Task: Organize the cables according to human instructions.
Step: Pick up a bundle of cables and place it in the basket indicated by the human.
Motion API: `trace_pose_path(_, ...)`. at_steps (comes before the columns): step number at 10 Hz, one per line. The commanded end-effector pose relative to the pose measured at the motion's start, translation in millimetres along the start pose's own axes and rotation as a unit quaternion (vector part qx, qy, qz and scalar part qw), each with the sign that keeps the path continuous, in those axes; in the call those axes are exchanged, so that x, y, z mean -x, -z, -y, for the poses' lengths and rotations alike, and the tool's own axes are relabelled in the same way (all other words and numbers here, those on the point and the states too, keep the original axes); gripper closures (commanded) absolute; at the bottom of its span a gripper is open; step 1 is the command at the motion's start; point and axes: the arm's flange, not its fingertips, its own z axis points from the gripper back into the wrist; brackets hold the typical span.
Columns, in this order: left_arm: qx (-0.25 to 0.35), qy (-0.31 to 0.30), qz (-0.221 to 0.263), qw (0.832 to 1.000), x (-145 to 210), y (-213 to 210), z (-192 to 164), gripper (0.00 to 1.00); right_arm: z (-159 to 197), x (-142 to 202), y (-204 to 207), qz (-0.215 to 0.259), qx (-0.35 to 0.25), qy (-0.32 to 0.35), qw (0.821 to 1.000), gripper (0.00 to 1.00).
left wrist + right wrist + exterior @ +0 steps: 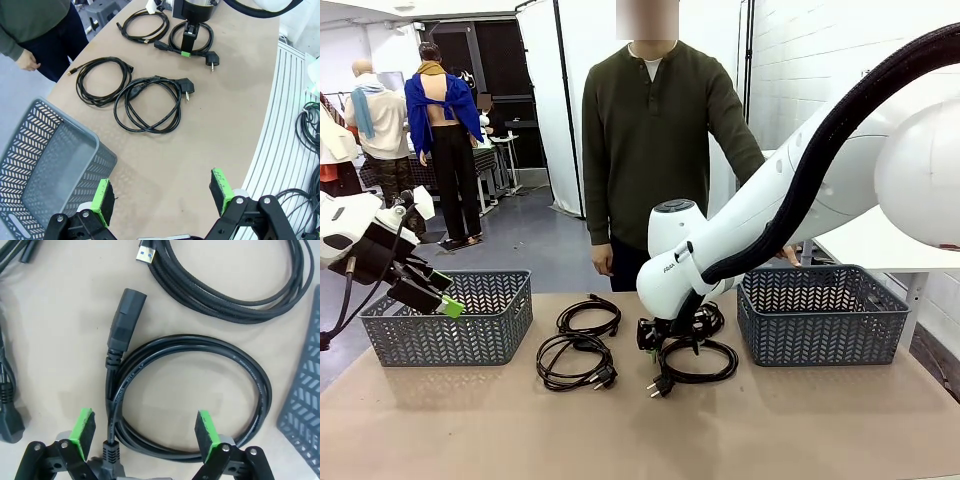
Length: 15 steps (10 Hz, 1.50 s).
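Four black coiled cables lie on the brown table. Two sit left of centre [588, 317] [575, 362]. A third [698, 360] lies right of centre, and the fourth [708, 318] is partly hidden behind my right arm. My right gripper [665, 343] is low over the third coil [200, 390]. It is open [145, 432], with the coil's near strands and the stem of its plug [125, 320] between the fingers. My left gripper [445, 300] hangs open [162, 192] beside the left basket, holding nothing. The person [650, 130] stands at the far edge with one arm down and the other out to the side, its hand near the right basket.
A grey lattice basket [450, 330] stands at the table's left and another [820, 320] at the right. The left basket [45, 165] is just under my left fingers. The right basket's wall [302, 405] is close beside the coil. More cables lie off the table [310, 125].
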Motion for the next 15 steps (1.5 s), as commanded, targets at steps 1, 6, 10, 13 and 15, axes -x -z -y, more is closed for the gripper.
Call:
trace_pose_path(1,0.007,0.001,0.005,1.000,1.7,1.1,-2.6,0.00,-5.3,-8.4,5.8,0.000,0.029,0.012,1.000,0.00)
trace_pose_path(6,0.007,0.001,0.005,1.000,1.7,1.1,-2.6,0.00,-7.0,-10.3,12.5,-0.021,0.030,0.011,0.999,0.11)
trace_pose_path(10,0.007,0.001,0.005,1.000,1.7,1.1,-2.6,0.00,-11.2,-12.0,14.9,-0.031,0.026,0.009,0.999,0.62)
trace_pose_path(13,0.007,0.001,0.005,1.000,1.7,1.1,-2.6,0.00,-13.2,-12.6,12.8,-0.035,0.008,0.012,0.999,1.00)
trace_pose_path(15,0.007,0.001,0.005,1.000,1.7,1.1,-2.6,0.00,-13.4,-12.8,10.9,-0.048,-0.027,0.017,0.998,1.00)
